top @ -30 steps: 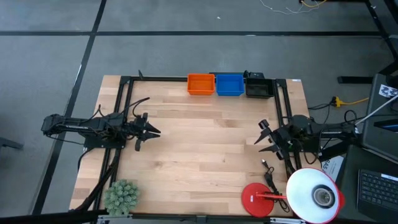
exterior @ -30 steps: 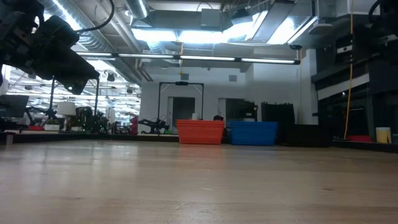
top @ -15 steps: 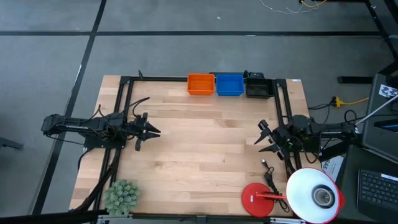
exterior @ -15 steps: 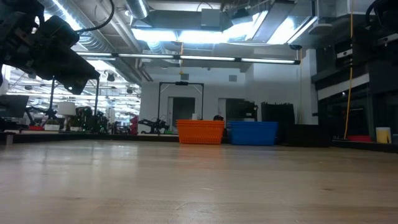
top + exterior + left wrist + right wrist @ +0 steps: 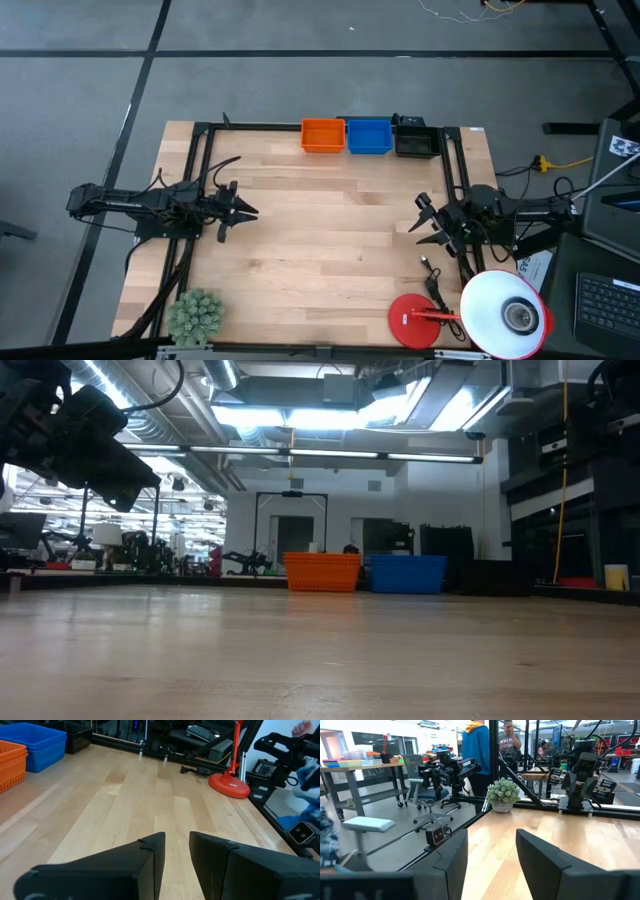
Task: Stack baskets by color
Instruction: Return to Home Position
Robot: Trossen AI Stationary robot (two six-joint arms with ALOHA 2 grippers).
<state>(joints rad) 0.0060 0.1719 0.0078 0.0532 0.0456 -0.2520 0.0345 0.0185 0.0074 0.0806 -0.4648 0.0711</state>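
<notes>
Orange baskets and black baskets are set just beside the blue baskets, one on either side. The left gripper and right gripper, well apart from the blue baskets, are held part-open and empty. The baskets are judged to be light, stiff mesh plastic, best pinched at a rim wall.

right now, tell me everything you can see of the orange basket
The orange plastic basket is a shallow rectangle with perforated mesh walls, upright, open side up. It sits at the far edge of the wooden table, left end of a row, close beside the blue plastic basket. Whether others nest inside it cannot be told.
</notes>
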